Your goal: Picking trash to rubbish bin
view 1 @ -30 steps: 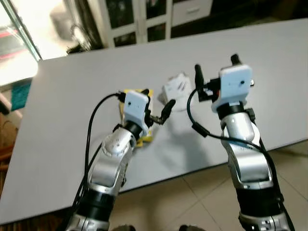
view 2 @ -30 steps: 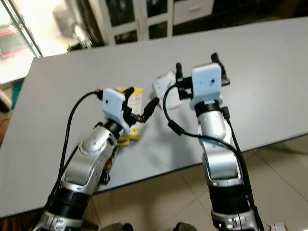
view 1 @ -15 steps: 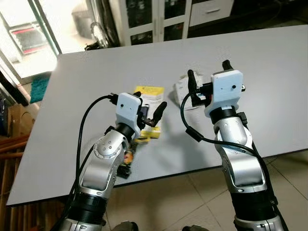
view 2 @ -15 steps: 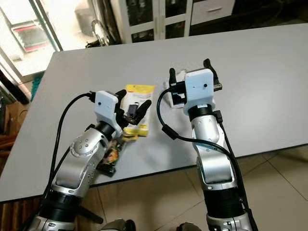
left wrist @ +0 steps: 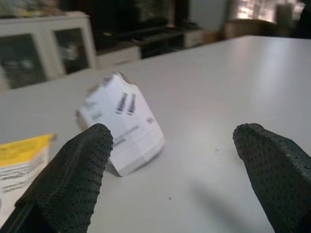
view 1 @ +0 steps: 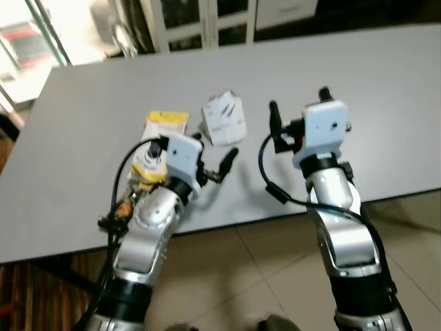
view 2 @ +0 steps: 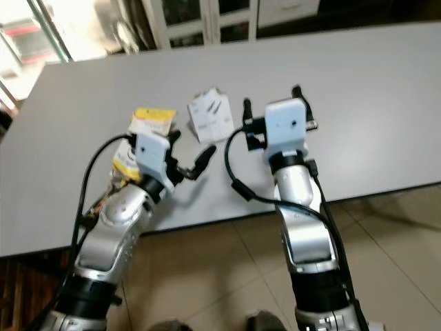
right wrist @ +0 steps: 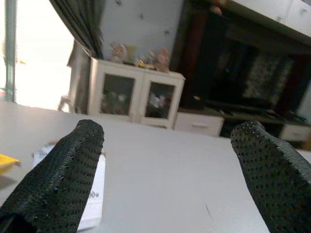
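On the grey table [view 1: 358, 62] lies a crumpled white paper box [view 1: 224, 118], with a yellow packet [view 1: 162, 124] just left of it. A dark snack wrapper [view 1: 124, 207] sits at the table's near edge by my left arm. My left gripper [view 1: 200, 146] hovers open over the near part of the table, just short of the white box [left wrist: 121, 124], with nothing between its fingers. My right gripper [view 1: 298, 100] is raised to the right of the box, also open and holding nothing. The box's edge [right wrist: 95, 194] appears beside its finger in the right wrist view.
White cabinets with glass doors [view 1: 207, 21] stand beyond the far side of the table. A bright window or doorway [view 1: 27, 34] is at the back left. Tiled floor [view 1: 262, 276] lies below the table's near edge, which runs under my forearms.
The whole view has shifted, so the camera moved; the box and packet now sit further left in view. Both grippers keep the same open pose.
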Robot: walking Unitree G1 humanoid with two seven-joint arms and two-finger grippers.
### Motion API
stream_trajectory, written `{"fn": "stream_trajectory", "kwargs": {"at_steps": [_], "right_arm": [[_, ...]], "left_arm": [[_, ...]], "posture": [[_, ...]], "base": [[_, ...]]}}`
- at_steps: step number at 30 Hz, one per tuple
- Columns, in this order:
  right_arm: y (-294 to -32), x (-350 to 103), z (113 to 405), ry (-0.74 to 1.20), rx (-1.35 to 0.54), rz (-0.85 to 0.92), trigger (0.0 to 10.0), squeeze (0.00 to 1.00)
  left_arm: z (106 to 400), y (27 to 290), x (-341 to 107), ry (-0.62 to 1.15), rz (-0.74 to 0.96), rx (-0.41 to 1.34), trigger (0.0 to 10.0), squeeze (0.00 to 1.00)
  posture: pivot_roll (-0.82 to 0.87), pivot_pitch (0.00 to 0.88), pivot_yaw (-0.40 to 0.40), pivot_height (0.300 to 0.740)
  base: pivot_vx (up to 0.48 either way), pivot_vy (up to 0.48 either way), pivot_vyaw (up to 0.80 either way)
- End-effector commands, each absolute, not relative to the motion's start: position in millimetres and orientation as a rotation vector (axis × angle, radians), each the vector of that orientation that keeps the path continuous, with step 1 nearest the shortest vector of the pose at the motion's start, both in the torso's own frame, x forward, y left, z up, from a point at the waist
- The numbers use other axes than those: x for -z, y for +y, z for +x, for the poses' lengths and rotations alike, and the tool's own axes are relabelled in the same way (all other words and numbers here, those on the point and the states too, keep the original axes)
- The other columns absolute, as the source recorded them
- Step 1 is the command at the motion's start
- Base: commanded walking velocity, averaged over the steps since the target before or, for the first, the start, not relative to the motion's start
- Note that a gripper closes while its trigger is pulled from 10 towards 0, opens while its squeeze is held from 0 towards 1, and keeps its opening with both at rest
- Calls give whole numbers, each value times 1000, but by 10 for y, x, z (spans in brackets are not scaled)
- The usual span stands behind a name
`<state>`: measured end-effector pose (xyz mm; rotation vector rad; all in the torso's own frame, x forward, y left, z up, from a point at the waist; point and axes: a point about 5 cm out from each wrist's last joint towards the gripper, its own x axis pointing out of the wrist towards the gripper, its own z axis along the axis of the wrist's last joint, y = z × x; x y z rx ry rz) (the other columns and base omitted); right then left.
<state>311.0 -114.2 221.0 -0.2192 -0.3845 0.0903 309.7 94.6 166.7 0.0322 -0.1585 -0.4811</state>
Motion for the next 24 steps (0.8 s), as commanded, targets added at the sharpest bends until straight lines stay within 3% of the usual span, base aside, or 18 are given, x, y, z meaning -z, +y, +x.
{"fn": "stream_trajectory", "kwargs": {"at_steps": [1,7,17,24], "right_arm": [[-1189,-2173,3111,-365,-75,-231,10000,0],[-1193,-2174,3111,-368,-81,-245,10000,0],[-1201,-2181,3124,-371,-79,-250,10000,0],[-1205,-2182,3126,-371,-77,-248,10000,0]], "left_arm": [[3080,897,-1655,-150,28,495,10000,0],[3085,902,-1645,-142,22,481,10000,0],[3113,917,-1642,-137,38,465,10000,0],[3113,911,-1645,-142,38,470,10000,0]], "posture": [[-16,113,66,740],[-19,110,63,740],[-21,103,61,740],[-23,102,61,740]], "base": [[0,0,0],[0,0,200],[0,0,772],[123,0,0]]}}
